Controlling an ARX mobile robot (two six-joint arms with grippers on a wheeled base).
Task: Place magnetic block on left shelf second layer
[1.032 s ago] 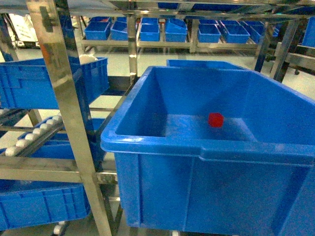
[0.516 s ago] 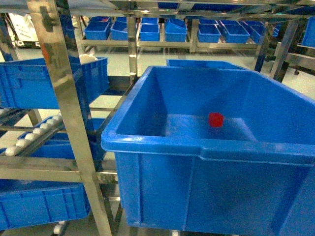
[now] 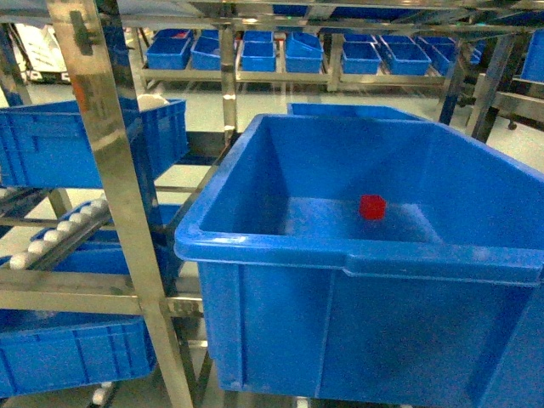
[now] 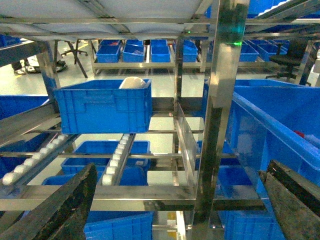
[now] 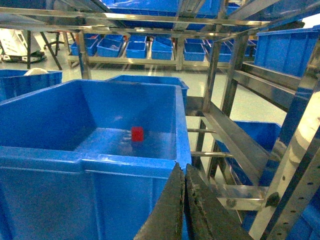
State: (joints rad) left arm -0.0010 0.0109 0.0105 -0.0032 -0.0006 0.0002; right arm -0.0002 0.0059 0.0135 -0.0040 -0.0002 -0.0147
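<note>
The magnetic block (image 3: 372,206) is a small red cube lying on the floor of the large deep blue crate (image 3: 280,255) that stands to the right of the left rack. The right wrist view also shows the block (image 5: 137,133) inside the crate (image 5: 100,165). My right gripper (image 5: 181,169) is shut with nothing in it, just outside the crate's near right corner. My left gripper (image 4: 182,170) is open and empty, facing a steel post (image 4: 220,115) left of the crate (image 4: 270,125). Neither gripper appears in the head view.
A smaller ribbed blue crate (image 3: 51,140) holding a white object sits on the rack to the left, above white roller tracks (image 3: 59,229). A square steel post (image 3: 110,195) stands in front. Rows of blue bins (image 3: 289,53) line the back. Steel rails (image 5: 240,135) run on the right.
</note>
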